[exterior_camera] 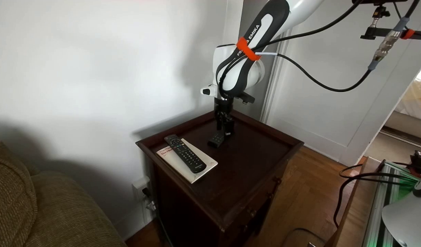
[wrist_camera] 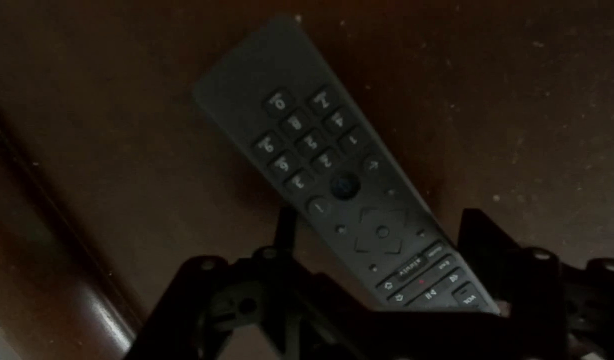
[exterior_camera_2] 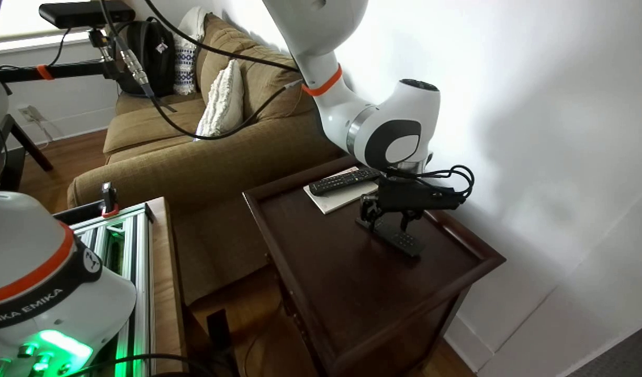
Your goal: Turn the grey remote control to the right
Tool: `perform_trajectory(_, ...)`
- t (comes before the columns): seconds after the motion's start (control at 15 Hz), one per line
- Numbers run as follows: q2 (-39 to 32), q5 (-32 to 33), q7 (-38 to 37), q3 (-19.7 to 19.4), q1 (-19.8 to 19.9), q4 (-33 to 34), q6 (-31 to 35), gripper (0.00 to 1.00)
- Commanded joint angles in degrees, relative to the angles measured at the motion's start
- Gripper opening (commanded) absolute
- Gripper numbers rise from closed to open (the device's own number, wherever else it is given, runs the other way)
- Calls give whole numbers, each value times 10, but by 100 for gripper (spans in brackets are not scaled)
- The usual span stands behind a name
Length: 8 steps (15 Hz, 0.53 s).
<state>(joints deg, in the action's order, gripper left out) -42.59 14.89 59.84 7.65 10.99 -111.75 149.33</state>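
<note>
While the short, flat, dark grey rectangular remote control (wrist_camera: 337, 185) lies on the dark red-brown wooden counter (exterior_camera: 251, 151), the black metal jaws stand apart around it, one side by each long edge, with nothing clamped by the look of it; whether either side touches the casing cannot be told. The remote runs slantwise between them, and its number-key end juts out beyond. That slant is the likeliest source of trouble: jaws drawn together here would probably meet the edges off square, so the remote could twist by itself, perhaps the wrong way, or squirt free. Because the hold would sit nearer the opposite end, a turn might leave the number end dragging and the grasp slipping. The casing is thin, so jaws a little too high could skim over it, and a little too low could scrape the counter. A wide sweep might also bump the pale paper book (exterior_camera: 176, 162), which carries the long black remote with pale buttons (exterior_camera: 185, 153). The looped black cables (exterior_camera_2: 471, 180) could snag if the turn runs far.
</note>
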Motion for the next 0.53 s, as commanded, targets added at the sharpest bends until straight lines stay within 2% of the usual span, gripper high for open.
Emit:
perform_trajectory(0.0, -6, -14, 33, 1, 10, 1, -8, 49)
perform_trajectory(0.13, -5, -15, 34, 0, 11, 1, -8, 34)
perform_trajectory(0.2, -7, -16, 34, -1, 10, 4, -10, 76)
perform_trajectory(0.27, -7, -18, 32, 0, 11, 4, -10, 63)
perform_trajectory(0.33, -6, -21, 29, 0, 11, 4, -12, 29)
perform_trajectory(0.4, -6, -24, 27, 1, 11, 4, -12, 33)
perform_trajectory(0.47, -7, -29, 23, 2, 10, 6, -14, 32)
